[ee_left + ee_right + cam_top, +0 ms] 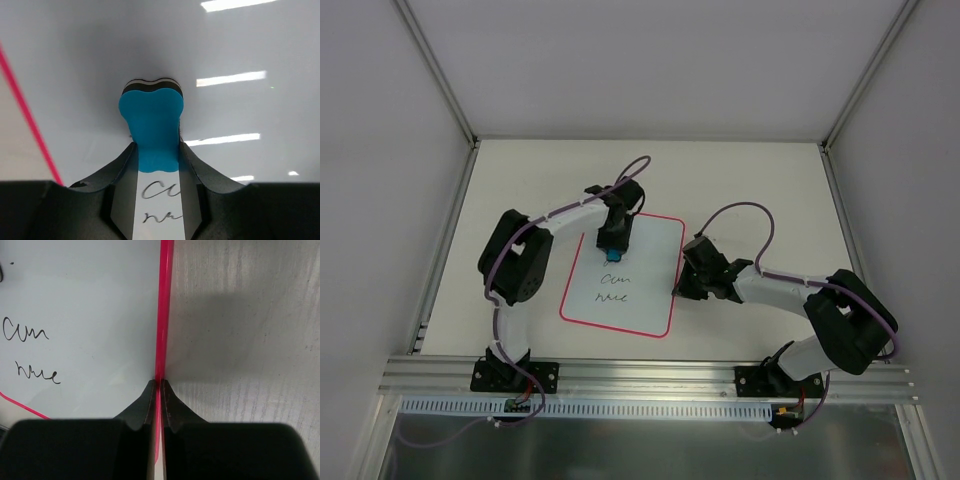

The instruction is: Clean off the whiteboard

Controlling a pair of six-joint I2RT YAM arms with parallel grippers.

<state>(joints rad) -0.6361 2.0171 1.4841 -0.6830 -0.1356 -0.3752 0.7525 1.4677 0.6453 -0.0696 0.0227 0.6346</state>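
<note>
The whiteboard (645, 285) lies flat on the table, white with a red-pink border, with two lines of dark handwriting (615, 286) in its lower left part. My left gripper (613, 252) is shut on a small blue eraser (151, 125) and holds it down on the upper board, just above the writing (159, 191). My right gripper (682, 285) is shut on the board's right edge, the pink border (162, 315) pinched between its fingers. The writing (30, 350) shows to the left in the right wrist view.
The board lies mid-table on a pale wood-grain surface (250, 340). White walls with metal posts (440, 75) close in the back and sides. An aluminium rail (650, 375) carries both arm bases at the near edge.
</note>
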